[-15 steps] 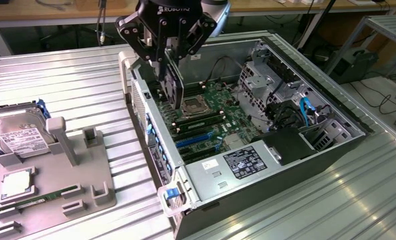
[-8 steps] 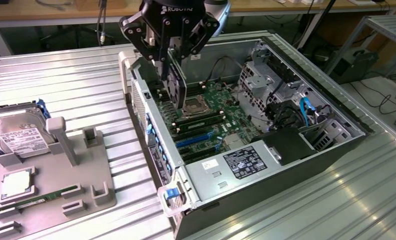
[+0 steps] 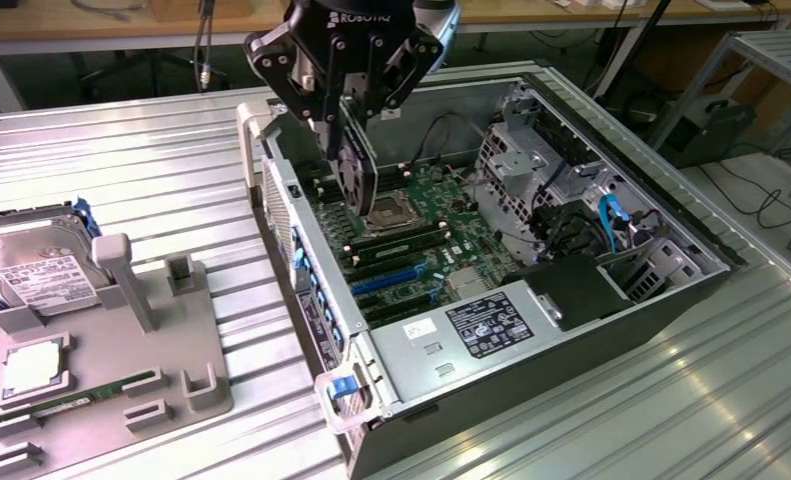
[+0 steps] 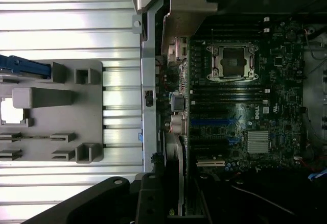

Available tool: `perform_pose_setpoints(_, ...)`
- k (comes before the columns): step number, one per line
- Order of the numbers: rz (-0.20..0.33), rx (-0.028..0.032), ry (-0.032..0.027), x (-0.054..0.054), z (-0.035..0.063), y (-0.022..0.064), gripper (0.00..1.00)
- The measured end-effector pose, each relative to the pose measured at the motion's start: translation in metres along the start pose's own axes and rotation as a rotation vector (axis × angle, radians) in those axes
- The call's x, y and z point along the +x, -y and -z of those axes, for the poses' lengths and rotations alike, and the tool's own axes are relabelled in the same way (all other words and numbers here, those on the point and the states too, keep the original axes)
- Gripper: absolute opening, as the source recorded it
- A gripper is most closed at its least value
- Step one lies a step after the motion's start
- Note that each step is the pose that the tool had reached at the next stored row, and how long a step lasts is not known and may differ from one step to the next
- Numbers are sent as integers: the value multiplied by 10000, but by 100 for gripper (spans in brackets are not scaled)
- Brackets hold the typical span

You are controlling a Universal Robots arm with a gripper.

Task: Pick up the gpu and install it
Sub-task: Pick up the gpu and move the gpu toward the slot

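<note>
Exterior view: grips the gpu (image 3: 358, 165) between jaws pinched on its upper part, card hanging on edge. Holds it over the open computer case (image 3: 569, 330), above the motherboard (image 3: 429, 245) by the CPU socket (image 3: 392, 212), not seated in any slot. Shows the hard drive (image 3: 35, 275) and memory stick (image 3: 82, 395) on the grey fixture (image 3: 168, 340) on the tabletop (image 3: 128, 150), at the exterior view's left. Wrist view: looks along the gpu (image 4: 178, 15) edge-on, silver bracket close to the case's rear wall.

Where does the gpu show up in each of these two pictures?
Exterior view: the gpu hangs from the claw, above the open computer case.
Wrist view: gpu edge-on, bracket end farthest from the claw, beside the motherboard.
Shared landmark: the processor socket.
</note>
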State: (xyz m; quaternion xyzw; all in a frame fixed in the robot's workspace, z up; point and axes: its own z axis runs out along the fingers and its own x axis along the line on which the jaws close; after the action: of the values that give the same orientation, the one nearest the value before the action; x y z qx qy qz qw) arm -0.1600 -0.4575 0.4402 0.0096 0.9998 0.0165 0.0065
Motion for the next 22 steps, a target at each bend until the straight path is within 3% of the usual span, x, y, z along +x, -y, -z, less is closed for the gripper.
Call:
perform_pose_setpoints(11, 0, -1, 0, -61, -1, -1, 27)
perform_pose_setpoints(22, -1, 0, 0, -219, -6, -7, 27)
